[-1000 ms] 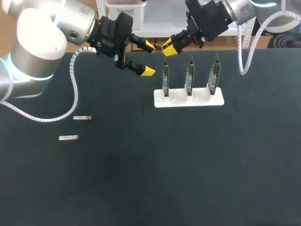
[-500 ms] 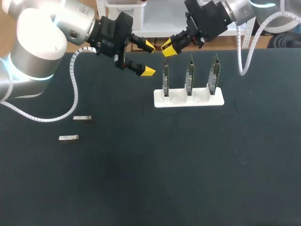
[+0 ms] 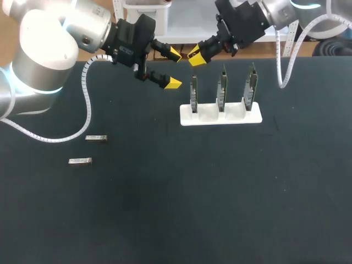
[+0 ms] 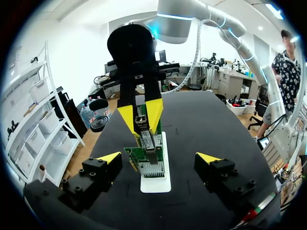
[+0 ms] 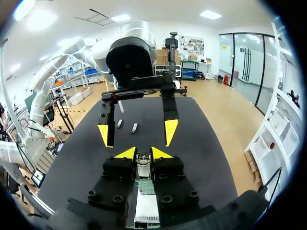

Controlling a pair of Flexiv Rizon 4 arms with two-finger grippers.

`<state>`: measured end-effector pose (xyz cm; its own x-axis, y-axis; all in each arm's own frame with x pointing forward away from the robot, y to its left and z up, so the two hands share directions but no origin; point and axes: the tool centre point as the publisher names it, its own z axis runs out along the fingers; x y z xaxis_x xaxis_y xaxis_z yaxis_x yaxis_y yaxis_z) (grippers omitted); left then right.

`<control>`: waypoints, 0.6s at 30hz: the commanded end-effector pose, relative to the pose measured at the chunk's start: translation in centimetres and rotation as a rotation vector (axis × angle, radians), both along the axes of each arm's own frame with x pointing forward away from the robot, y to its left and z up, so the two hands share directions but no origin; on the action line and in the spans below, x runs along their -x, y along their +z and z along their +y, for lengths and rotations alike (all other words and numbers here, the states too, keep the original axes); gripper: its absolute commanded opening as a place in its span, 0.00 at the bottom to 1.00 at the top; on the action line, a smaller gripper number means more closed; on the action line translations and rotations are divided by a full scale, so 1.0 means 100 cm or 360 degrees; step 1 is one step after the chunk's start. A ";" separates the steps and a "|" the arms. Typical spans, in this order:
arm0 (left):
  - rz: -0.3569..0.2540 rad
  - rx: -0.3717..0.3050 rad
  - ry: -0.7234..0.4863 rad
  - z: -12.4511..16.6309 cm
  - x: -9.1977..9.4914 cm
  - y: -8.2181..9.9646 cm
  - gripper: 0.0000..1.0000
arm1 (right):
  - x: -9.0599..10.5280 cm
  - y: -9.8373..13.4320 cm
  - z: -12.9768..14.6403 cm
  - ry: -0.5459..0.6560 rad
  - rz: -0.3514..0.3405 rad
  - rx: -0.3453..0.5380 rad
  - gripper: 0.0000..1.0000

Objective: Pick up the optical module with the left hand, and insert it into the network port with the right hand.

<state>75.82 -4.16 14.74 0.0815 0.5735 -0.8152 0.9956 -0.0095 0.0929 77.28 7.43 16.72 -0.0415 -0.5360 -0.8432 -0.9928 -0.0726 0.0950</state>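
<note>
Right gripper (image 3: 195,56) pinched tight on small metallic rectangular optical module (image 5: 143,162), just above end green circuit board (image 3: 193,94) in white slotted rack (image 3: 220,117). Left gripper (image 3: 174,69) spread wide, empty. Matte black table (image 3: 192,198).

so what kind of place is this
Probably a robotics lab test bench: a left arm and right arm over a dark table, a white rack of upright circuit boards, and two small metal optical modules lying loose.

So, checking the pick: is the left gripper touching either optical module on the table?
Apart. In the head view the left gripper is open by the white rack, with bare table between it and the upper module and lower module.
</note>
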 end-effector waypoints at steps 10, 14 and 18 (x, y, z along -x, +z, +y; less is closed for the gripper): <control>0.0004 -0.0009 -0.0001 0.000 -0.001 0.001 1.00 | 0.001 -0.005 0.000 0.0012 0.0015 -0.0001 0.00; 0.0004 -0.0009 -0.0001 0.000 -0.001 0.001 1.00 | 0.000 -0.002 -0.001 0.0011 0.0003 -0.0005 0.00; 0.0004 -0.0009 -0.0001 0.000 -0.001 0.001 1.00 | 0.000 0.004 0.000 0.0021 -0.0026 -0.0006 0.00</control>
<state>75.82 -4.16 14.74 0.0815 0.5735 -0.8152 0.9956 -0.0095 0.0929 77.37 7.43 16.89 -0.0251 -0.5327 -0.8459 -0.9928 -0.0856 0.0834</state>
